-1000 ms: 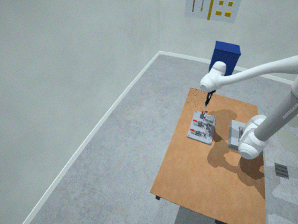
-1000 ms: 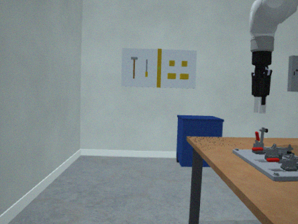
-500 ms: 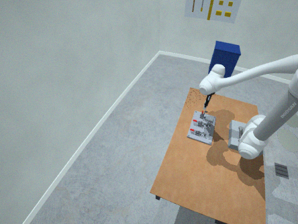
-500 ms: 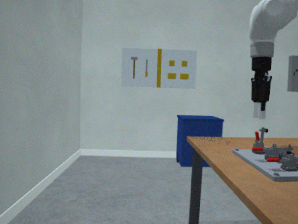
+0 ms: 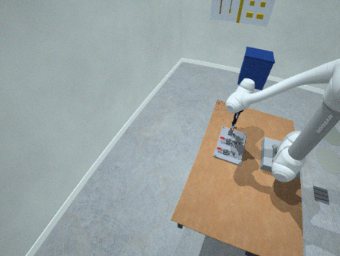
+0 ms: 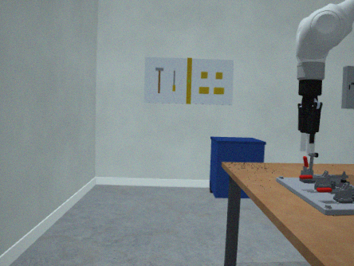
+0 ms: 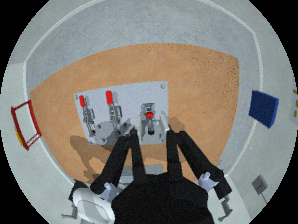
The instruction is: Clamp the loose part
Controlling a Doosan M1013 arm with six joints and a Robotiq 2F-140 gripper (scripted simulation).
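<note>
The grey fixture plate (image 5: pixel 230 147) lies on the wooden table, and shows in the side view (image 6: pixel 319 191) and the wrist view (image 7: pixel 120 112). It carries three clamps with red handles. One handle stands upright (image 6: pixel 305 161) at the far end of the plate; two lie low (image 6: pixel 306 176) (image 6: pixel 324 189). My gripper (image 6: pixel 310 149) points straight down just above the upright handle, and it also shows in the overhead view (image 5: pixel 232 128). In the wrist view the fingers straddle that clamp (image 7: pixel 150 115) from above, held open with its handle showing between them. I cannot make out the part among the grey nests.
A blue bin (image 5: pixel 256 67) stands on the floor beyond the table's far edge. A grey block (image 5: pixel 268 153) sits on the table next to the arm's base. A poster hangs on the back wall (image 6: pixel 188 80).
</note>
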